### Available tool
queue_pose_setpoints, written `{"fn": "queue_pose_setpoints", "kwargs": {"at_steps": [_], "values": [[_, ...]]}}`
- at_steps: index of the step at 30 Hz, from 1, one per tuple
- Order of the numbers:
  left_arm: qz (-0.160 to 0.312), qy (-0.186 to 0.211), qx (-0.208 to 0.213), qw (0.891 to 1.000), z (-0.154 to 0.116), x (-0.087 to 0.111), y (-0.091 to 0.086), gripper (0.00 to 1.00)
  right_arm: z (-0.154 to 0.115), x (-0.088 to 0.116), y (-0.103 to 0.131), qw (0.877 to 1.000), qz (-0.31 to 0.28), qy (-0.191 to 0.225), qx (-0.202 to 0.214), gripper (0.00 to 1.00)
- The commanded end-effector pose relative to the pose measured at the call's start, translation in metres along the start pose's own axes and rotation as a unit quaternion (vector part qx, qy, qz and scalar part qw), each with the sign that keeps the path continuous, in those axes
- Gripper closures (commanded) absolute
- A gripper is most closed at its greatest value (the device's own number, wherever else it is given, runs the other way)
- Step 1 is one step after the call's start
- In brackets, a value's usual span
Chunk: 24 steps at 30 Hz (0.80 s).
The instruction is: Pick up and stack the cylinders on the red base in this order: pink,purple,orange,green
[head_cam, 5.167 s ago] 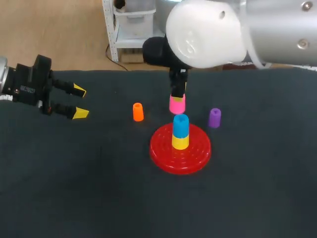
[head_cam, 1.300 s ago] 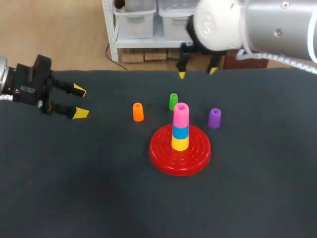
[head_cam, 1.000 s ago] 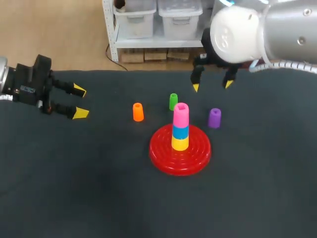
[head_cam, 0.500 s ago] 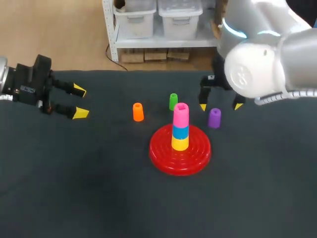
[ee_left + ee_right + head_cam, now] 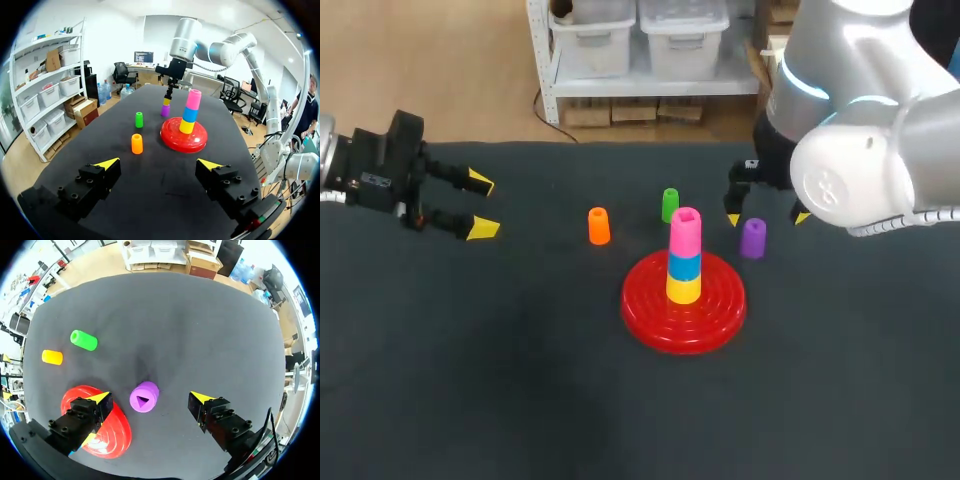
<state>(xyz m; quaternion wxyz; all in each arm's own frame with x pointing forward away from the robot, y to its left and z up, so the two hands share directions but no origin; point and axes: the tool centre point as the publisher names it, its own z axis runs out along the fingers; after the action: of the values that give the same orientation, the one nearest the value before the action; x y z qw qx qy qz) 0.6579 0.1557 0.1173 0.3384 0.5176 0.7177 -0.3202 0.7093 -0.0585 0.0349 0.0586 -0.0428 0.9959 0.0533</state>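
On the red base [image 5: 684, 303] stands a stack: yellow at the bottom, blue above it, the pink cylinder [image 5: 685, 230] on top. The purple cylinder [image 5: 753, 238] stands upright just right of the base; in the right wrist view the purple cylinder [image 5: 144, 396] lies between my right gripper's [image 5: 150, 399] open fingers, untouched. That right gripper [image 5: 766, 217] hangs over it. The green cylinder [image 5: 669, 204] and the orange cylinder [image 5: 599, 226] stand behind and left of the base. My left gripper [image 5: 476, 205] is open at the far left, holding nothing; the left wrist view has the orange cylinder [image 5: 136, 143] ahead of it.
The dark table [image 5: 500, 380] has wide free room in front of the base and on the left. My right arm's large white joint [image 5: 865, 175] hangs over the right side of the table.
My right gripper has come forward and down from behind the stack to just over the purple cylinder, and is now open. The left arm has not moved.
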Motion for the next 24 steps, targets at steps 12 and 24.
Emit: {"fn": "queue_pose_setpoints", "kwargs": {"at_steps": [12,24], "values": [[0.001,-0.002,-0.001,1.0,0.0,0.0011,-0.0002,0.0,-0.0037,-0.0081,0.0062,0.999,-0.02,0.019,-0.021,0.0],[0.001,-0.002,-0.001,1.0,0.0,0.0011,-0.0002,0.0,-0.002,-0.0064,0.0075,0.999,-0.023,0.019,-0.013,0.0]]}}
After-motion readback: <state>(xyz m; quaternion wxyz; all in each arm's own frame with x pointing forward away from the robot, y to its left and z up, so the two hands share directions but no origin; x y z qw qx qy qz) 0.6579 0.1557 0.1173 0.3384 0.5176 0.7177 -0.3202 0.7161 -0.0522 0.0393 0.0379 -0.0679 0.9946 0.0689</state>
